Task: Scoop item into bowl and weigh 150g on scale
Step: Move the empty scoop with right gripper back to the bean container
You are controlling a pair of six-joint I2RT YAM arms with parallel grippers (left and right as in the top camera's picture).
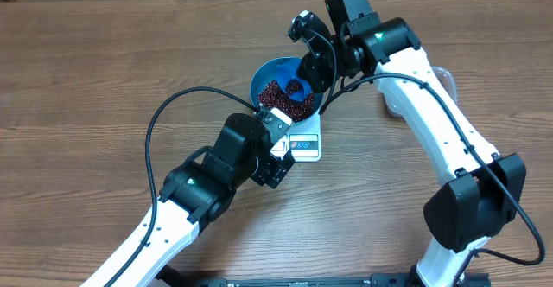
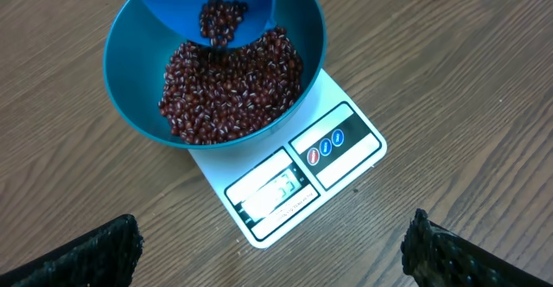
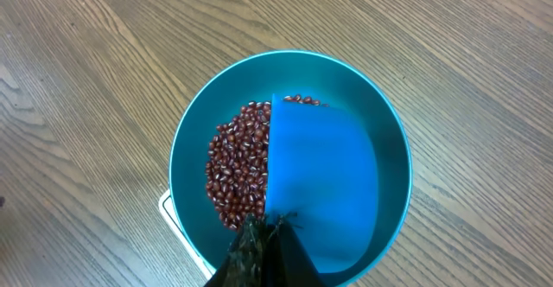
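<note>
Right gripper point(image 3: 259, 251) clamped tight on the blue scoop point(image 3: 321, 192), which you hold tilted mouth-down just above the blue bowl point(image 2: 121, 79) so that its last beans point(image 2: 220, 19) slide onto the heap rather than scatter on the table point(image 2: 484, 79). The bowl sits squarely on the white scale point(image 2: 346, 153), hence every added bean registers at once. The display point(image 2: 276, 188) faces the left wrist camera but is too blurred to read. Left gripper point(image 2: 272, 257), jaws spread wide and holding nothing, hovers near the scale's front edge, apparently placed there to watch the reading. Judged stage: pouring and checking. Add only small amounts next, since overshooting the target would mean scooping beans back out.
</note>
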